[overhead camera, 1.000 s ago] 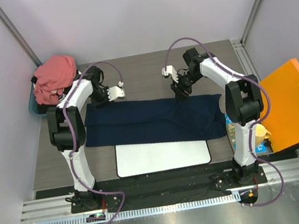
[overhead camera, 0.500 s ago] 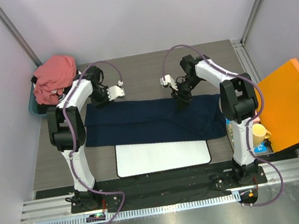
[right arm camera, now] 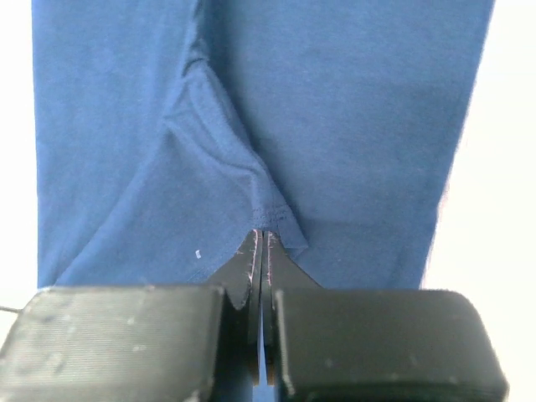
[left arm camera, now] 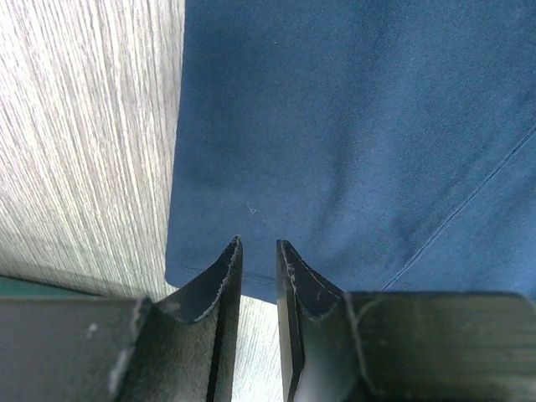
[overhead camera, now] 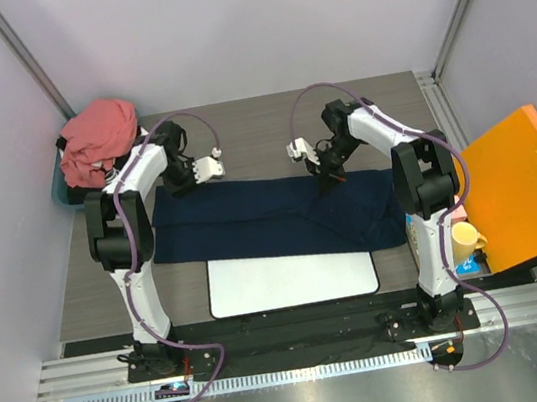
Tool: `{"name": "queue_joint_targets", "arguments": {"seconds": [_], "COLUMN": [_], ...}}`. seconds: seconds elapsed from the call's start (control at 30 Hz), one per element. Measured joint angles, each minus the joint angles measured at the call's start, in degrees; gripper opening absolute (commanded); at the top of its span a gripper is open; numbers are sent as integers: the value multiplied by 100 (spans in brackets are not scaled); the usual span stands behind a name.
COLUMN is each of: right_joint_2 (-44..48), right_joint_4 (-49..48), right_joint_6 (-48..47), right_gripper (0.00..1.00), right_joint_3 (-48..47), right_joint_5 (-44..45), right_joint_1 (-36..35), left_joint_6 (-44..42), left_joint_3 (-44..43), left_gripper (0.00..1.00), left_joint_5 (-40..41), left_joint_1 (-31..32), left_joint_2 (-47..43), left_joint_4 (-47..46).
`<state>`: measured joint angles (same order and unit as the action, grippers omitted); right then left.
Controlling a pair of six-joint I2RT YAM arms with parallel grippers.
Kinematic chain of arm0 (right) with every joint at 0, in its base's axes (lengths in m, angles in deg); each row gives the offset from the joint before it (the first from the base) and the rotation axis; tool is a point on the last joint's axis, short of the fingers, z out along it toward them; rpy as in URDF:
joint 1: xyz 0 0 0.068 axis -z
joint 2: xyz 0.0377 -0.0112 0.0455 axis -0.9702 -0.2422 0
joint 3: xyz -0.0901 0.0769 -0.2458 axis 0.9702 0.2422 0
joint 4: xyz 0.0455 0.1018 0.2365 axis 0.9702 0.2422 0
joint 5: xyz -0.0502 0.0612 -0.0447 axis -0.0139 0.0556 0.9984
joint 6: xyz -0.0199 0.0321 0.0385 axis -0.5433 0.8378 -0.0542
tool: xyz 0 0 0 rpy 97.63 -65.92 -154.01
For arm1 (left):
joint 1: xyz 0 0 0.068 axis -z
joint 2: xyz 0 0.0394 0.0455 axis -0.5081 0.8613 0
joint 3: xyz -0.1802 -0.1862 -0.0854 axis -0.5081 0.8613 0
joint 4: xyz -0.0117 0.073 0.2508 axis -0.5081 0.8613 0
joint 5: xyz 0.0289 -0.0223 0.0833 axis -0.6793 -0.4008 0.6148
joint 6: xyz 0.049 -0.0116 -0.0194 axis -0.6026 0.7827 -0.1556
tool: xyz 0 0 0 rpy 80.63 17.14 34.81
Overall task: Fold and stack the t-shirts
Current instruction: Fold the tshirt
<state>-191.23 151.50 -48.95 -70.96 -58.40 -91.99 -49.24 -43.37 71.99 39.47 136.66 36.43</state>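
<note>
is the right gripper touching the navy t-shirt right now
Touching. The right wrist view shows the right gripper shut, its tips pinching a raised pucker of the navy t-shirt at a hem.

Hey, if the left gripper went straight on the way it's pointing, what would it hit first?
The left gripper would likely meet the navy t-shirt first, near its corner beside the table; how far above the cloth it sits is unclear.

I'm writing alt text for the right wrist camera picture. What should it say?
The right gripper, dark and seen from behind, is shut on a hem of the navy t-shirt, with the cloth gathered into a small peak at its tips.
</note>
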Motion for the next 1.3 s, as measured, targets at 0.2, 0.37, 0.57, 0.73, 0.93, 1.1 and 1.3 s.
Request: {"name": "queue_joint_targets", "arguments": {"seconds": [0.2,0.37,0.57,0.73,0.93,1.1,1.3], "right_joint_2": [70,236,439,560,693,970,1449], "right_joint_4": [608,979,1091,1132,1154,1154,1174], "right_joint_6": [-393,-656,-824,-844,-520,-4,413], "right_gripper": [1,1,1,1,25,51,48], "right_joint_3": [-46,-118,-179,-179,-175,-173,-160], "right_joint_5": [-4,-22,-72,-87,-129,-63,131], "right_joint_1": [-28,-168,-527,-789,-1128,-1537,-1628], "left_joint_6": [-2,-11,-42,-98,-321,-461,-509], "left_joint_3": [2,2,2,2,2,2,-4], "left_gripper": [23,23,23,23,23,23,23], "left_joint_5": [0,-2,-7,-17,-59,-96,-122], "left_joint_1": [0,0,0,0,-2,-7,-7], "left_joint_2": [0,0,2,2,90,227,361], "left_joint_4": [0,2,2,-2,-105,-240,-284]}}
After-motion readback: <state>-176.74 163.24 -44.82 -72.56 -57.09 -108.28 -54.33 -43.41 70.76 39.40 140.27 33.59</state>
